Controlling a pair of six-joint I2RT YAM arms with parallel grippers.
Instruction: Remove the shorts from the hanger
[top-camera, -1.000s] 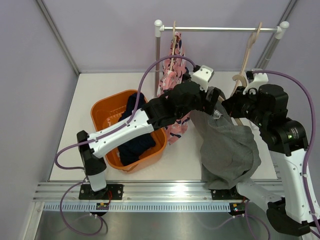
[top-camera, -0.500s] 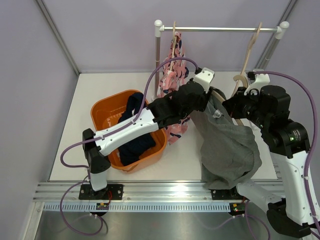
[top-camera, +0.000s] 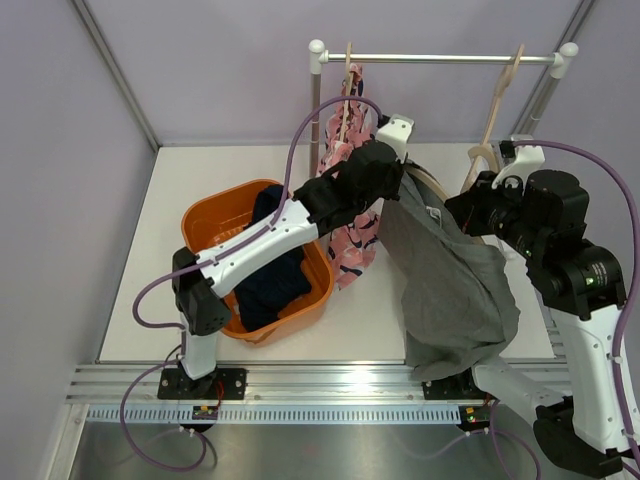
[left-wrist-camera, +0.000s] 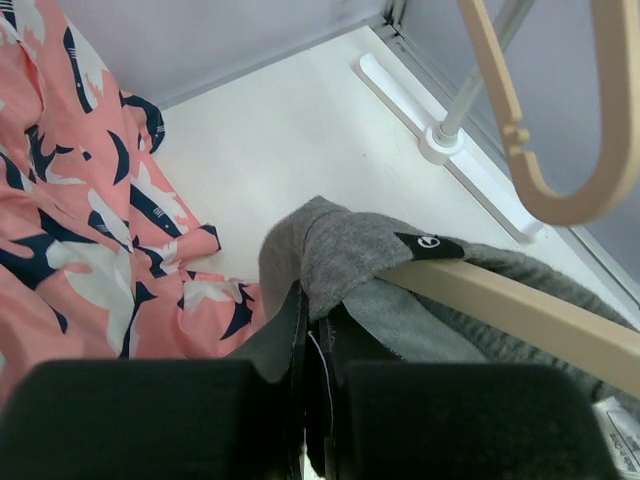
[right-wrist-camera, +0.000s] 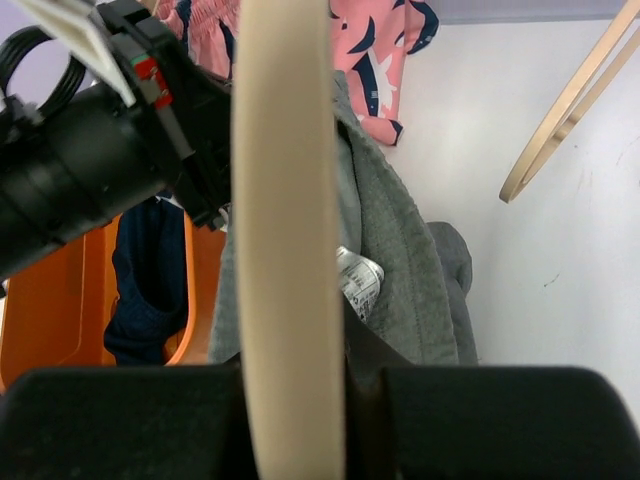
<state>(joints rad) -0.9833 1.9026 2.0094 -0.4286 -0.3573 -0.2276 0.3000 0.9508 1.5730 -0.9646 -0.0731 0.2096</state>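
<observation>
Right now your left gripper (left-wrist-camera: 305, 335) is pinched shut on a fold of the grey shorts (top-camera: 445, 290) at the waistband, just where the cloth wraps the end of the wooden hanger (right-wrist-camera: 288, 200). Your right gripper (right-wrist-camera: 293, 385) is clamped on that hanger's bar. The grey shorts sit centre right in the overhead view, draped off the hanger toward the bottom of the frame.

Watch the pinch: it looks like only a thin fold, so a hard pull could slip it free. The waistband hooked over the hanger end could also snag and twist the hanger in your right grip. The pink shorts (top-camera: 350, 240) hang just beside the left gripper, and a wide sweep may drag them along.
</observation>
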